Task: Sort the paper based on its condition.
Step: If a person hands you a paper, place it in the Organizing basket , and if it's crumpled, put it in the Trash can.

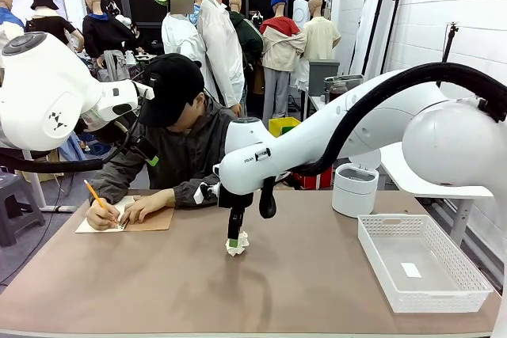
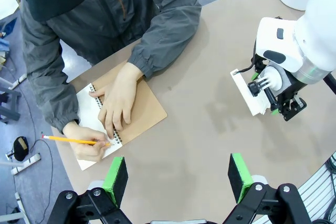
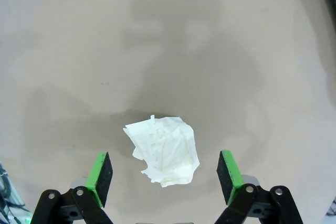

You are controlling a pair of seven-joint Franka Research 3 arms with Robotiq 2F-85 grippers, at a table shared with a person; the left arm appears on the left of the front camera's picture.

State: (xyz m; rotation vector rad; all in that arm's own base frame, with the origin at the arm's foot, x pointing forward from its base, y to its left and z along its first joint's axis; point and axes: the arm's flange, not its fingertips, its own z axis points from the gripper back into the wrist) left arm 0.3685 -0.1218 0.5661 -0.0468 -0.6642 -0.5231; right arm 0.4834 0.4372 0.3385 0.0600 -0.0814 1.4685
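1. Paper (image 3: 164,150), crushed into a loose wad, lies on the bare bench (image 3: 168,40) near its middle, well apart from the notebook (image 2: 147,114) and the basket (image 1: 377,263).
2. Right claw (image 3: 164,167) hangs straight over the wad, spread wide, with 1 green pad on each side and neither touching it. I judge this stance is set for a plain pinch across the wad.
3. Left claw (image 2: 177,174), also spread and holding nothing, hovers high above the bench's left end, probably kept there out of the other arm's way.
4. A person's hand (image 2: 119,103) steadies the notebook at the far left edge while the other writes with a pencil (image 2: 73,140), so that corner is taken.
5. Around the wad the bench is bare on all sides, so a straight lift looks free.
6. On the robot's right the basket sits near the bench's edge, with a round bin (image 1: 354,189) beyond it. A crushed sheet likely belongs in 1 of these 2, but which one I cannot tell.
7. Such a wad is light and springy and could slip from the pads, and the basket's wall must be cleared on the way.
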